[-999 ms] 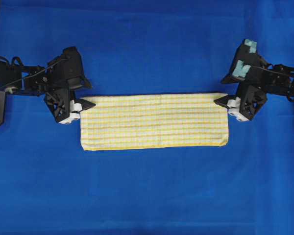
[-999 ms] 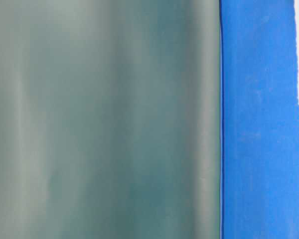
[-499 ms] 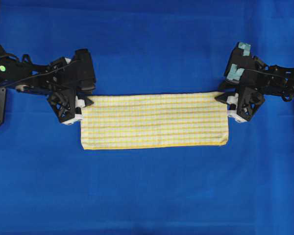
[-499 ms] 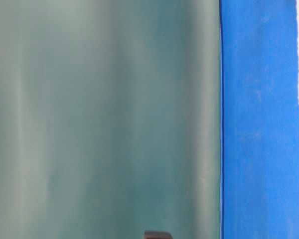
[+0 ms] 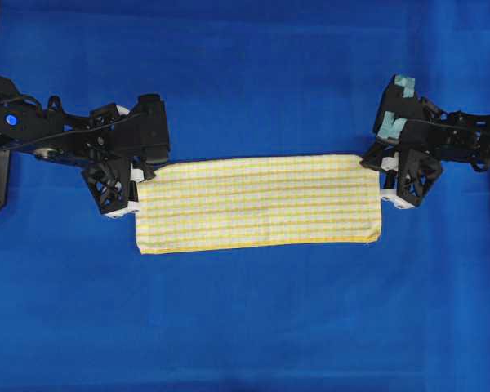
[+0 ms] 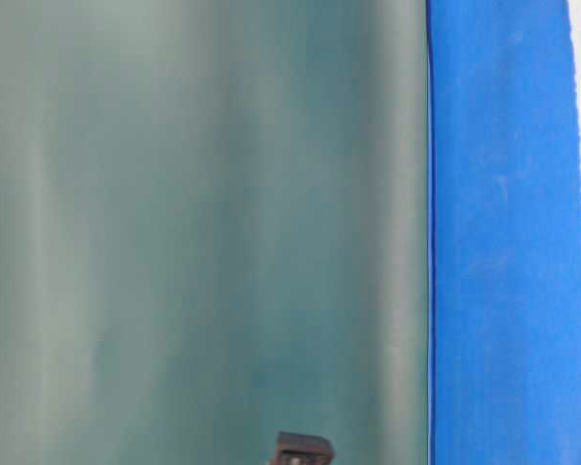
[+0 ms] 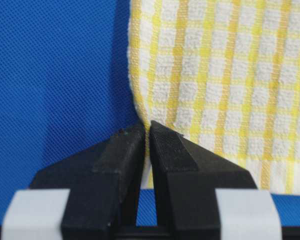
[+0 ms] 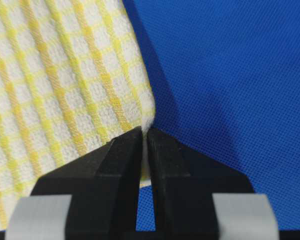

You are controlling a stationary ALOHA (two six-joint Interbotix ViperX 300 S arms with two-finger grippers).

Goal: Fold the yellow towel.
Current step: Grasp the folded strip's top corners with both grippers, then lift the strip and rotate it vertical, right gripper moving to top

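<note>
We have the thin yellow-checked woven towel flat at the blue table's centre, limp and light, its 10 and 2 o'clock corners pinched by our left hand and right hand.

The blue bench lies bare in front of and behind the yellow towel — open passage on both long sides. The towel's short ends are taken up: the left gripper is pinched on one far corner and the right gripper on the other, their arms reaching in from the outer edges — nothing else stands on the cloth.
</note>
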